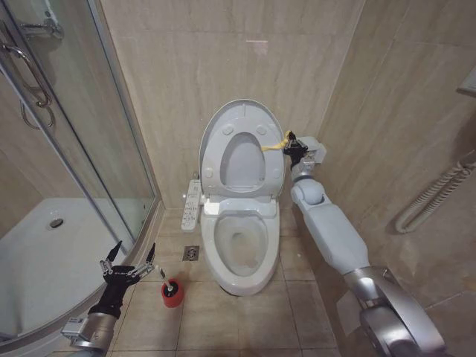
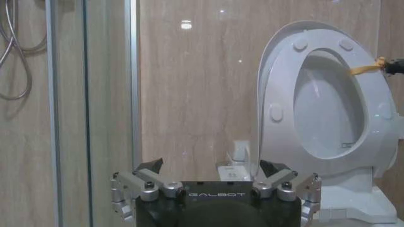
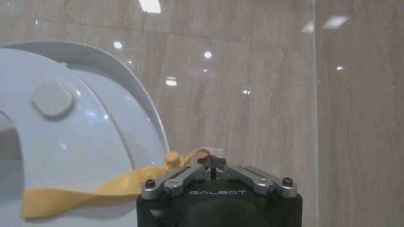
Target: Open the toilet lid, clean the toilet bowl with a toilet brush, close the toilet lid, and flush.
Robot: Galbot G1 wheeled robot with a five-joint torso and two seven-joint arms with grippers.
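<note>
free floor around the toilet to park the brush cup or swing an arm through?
Free: the floor tiles in front of the toilet bowl. Crowded: the strip between bowl and shower base, taken by the toilet brush and the open left gripper. The right gripper, jaws shut, holds a yellow strap at the raised toilet lid.

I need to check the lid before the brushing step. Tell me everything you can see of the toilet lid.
The toilet lid is a smooth white plastic oval, raised upright against the tiled wall behind the toilet bowl. The ring seat, with round bumper pads, is raised against its inner face, so mainly the lid's rim shows around it. A yellow band runs from its right edge to the right end effector, whose fingers are shut on that band.
</note>
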